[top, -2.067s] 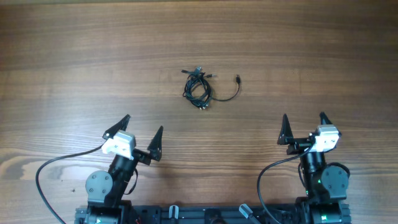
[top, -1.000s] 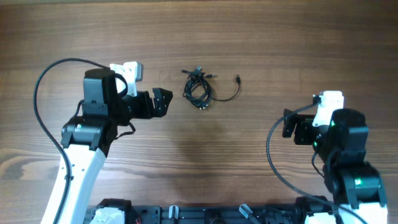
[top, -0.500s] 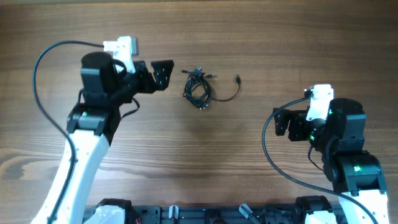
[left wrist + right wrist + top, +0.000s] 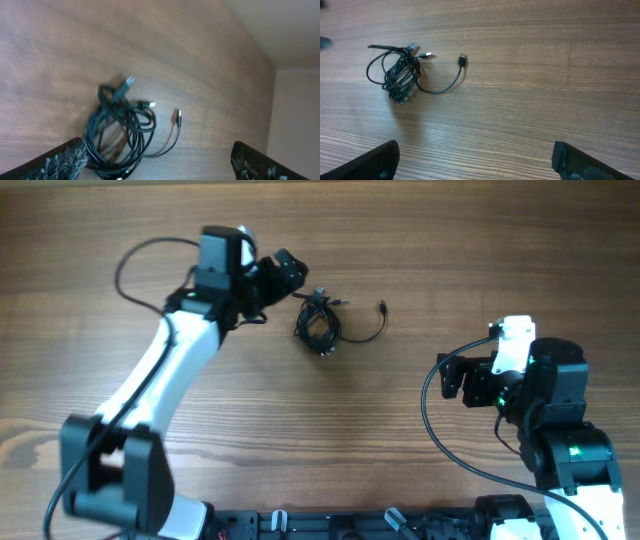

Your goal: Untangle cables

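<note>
My left hand (image 4: 283, 280) hovers over the wooden counter (image 4: 500, 240) with its two fingers spread wide and nothing between them. The cables (image 4: 320, 325) lie on the counter as one small black bundle of loops, just beside that hand on the side toward my base. Seen from overhead, the nearest finger is close to the top of the bundle, but I see no contact.

In my left wrist view, the left hand (image 4: 157, 162) shows only as two dark fingertips (image 4: 65, 161) at the bottom corners. The cables (image 4: 120, 130) sit in the gap between them, closer to the fingertip at the left edge of that view. Two small plug ends stick out of the top of the tangle. One thin strand curves out of the loops and ends in a plug (image 4: 178, 117) lying apart from the bundle, flat on the wood.

My right hand (image 4: 460, 380) is well apart from the cables, off toward my right side and nearer my base. It too stands wide open and holds nothing. In my right wrist view, the right hand (image 4: 477, 162) points at bare wood, with the cables (image 4: 400, 72) far up in the upper left and the loose plug (image 4: 462, 60) just beside them.
</note>
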